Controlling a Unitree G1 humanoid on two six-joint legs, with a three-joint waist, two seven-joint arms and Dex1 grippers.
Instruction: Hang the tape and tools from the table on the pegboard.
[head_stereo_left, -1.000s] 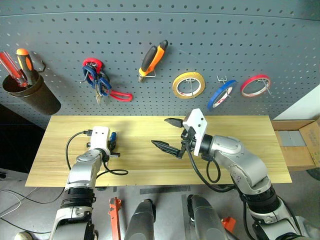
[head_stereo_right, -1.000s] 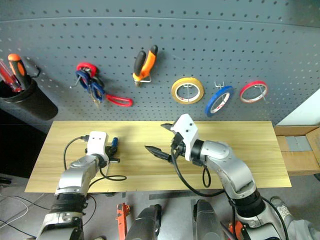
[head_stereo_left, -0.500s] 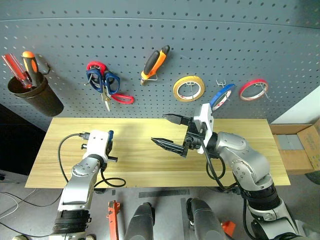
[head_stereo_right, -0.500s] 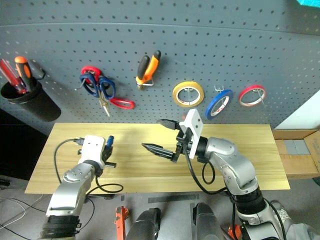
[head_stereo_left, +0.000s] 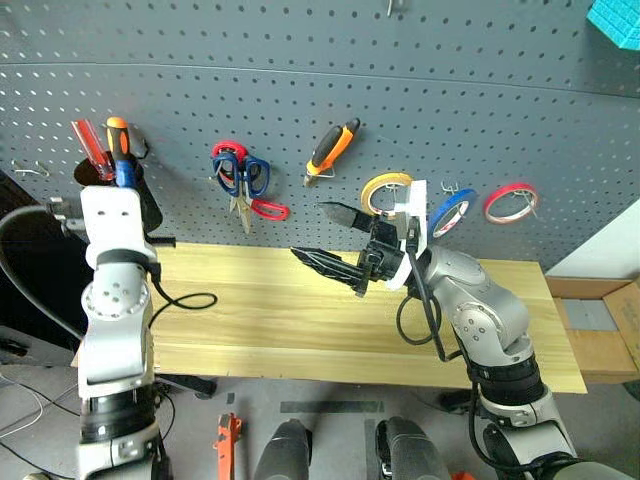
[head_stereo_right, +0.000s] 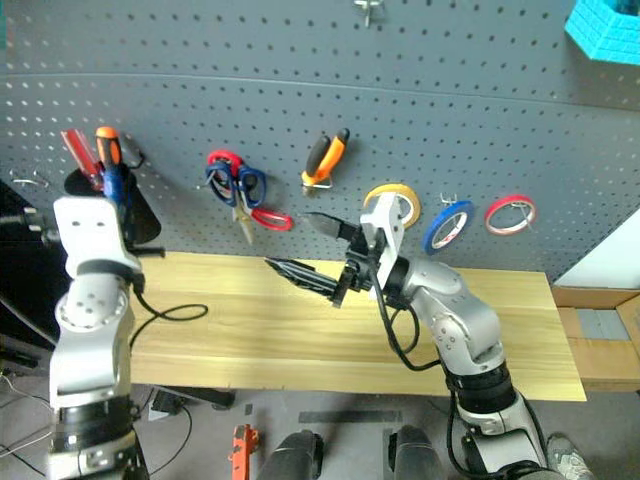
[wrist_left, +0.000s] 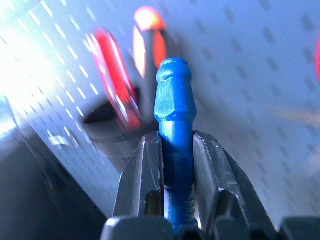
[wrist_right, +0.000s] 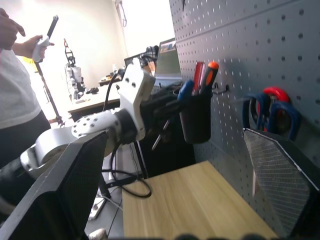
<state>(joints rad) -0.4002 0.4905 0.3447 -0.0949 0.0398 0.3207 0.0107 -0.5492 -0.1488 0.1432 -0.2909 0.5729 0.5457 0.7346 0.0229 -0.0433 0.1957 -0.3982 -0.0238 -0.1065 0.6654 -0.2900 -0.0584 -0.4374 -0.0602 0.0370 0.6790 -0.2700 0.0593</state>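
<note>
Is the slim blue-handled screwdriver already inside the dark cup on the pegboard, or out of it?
Out. The slim blue-handled screwdriver is clamped in the left gripper, in front of the dark cup.

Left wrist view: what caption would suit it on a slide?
Left gripper shut on the blue-handled screwdriver, before the pegboard.

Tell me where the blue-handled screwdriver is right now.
The blue-handled screwdriver is clamped in the left gripper, raised at the left end of the pegboard, right beside the dark cup holding the red and orange screwdrivers.
</note>
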